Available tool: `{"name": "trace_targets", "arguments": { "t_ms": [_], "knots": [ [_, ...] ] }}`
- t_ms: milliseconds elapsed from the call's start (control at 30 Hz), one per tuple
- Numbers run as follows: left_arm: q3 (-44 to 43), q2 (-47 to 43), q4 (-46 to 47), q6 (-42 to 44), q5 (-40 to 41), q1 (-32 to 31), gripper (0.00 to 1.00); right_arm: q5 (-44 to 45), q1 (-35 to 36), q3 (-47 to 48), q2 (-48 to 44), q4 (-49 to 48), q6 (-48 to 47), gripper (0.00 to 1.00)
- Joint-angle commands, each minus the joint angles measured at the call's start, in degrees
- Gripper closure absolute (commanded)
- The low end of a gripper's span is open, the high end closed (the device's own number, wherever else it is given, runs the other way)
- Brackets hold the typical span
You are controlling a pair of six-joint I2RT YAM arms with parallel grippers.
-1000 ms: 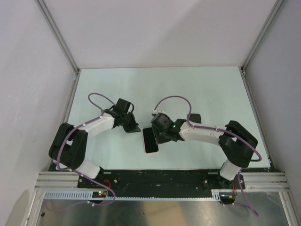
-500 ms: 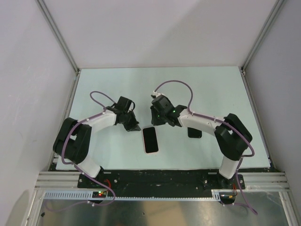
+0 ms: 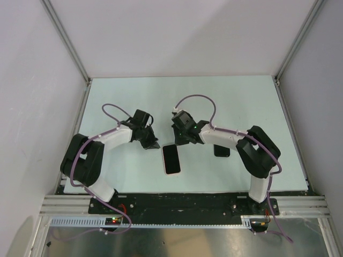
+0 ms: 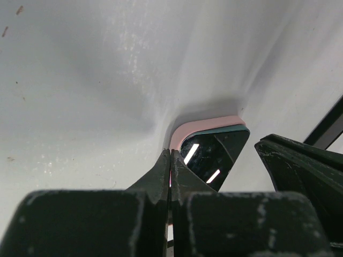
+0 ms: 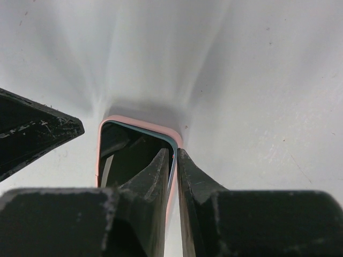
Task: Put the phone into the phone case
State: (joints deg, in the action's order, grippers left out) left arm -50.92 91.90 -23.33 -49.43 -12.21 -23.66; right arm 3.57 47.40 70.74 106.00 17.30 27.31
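Right wrist: phone [image 5: 123,150] sits in pink case [image 5: 139,119] | left claw [image 4: 170,153] clenched | right claw [image 5: 172,152] state unclear

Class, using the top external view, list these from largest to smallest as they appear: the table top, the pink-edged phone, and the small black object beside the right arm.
1. table top
2. pink-edged phone
3. small black object, though part of it may be hidden.

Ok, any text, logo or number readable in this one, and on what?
No text can be read in any view.
phone: dark screen with reflections only, no text.
pink case: plain rim, no print in view.
small board below the left arm's base: lit dots; any markings too small to read.
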Motion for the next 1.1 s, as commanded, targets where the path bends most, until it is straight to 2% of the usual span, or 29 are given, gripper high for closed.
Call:
{"name": "trace_targets", "arguments": {
  "t_ms": [0,300,533,1067],
  "knots": [
    [-1.54,-0.03,0.04,1.11,0.04,0.33,1.0,-0.03,0.28,2.2,1.62,-0.05,-0.22,0.85],
    [-1.5,-0.1,0.03,1.17,-0.39,0.33,1.0,0.47,1.22,2.21,2.55,0.22,0.05,0.86],
    [-1.76,0.49,0.04,1.19,-0.48,0.32,1.0,1.38,2.02,1.96,3.47,0.86,0.62,0.91],
    [-2.52,1.32,0.03,1.18,-0.34,0.31,1.0,1.63,4.81,-3.19,3.92,-0.64,3.3,0.94]
  ]
}}
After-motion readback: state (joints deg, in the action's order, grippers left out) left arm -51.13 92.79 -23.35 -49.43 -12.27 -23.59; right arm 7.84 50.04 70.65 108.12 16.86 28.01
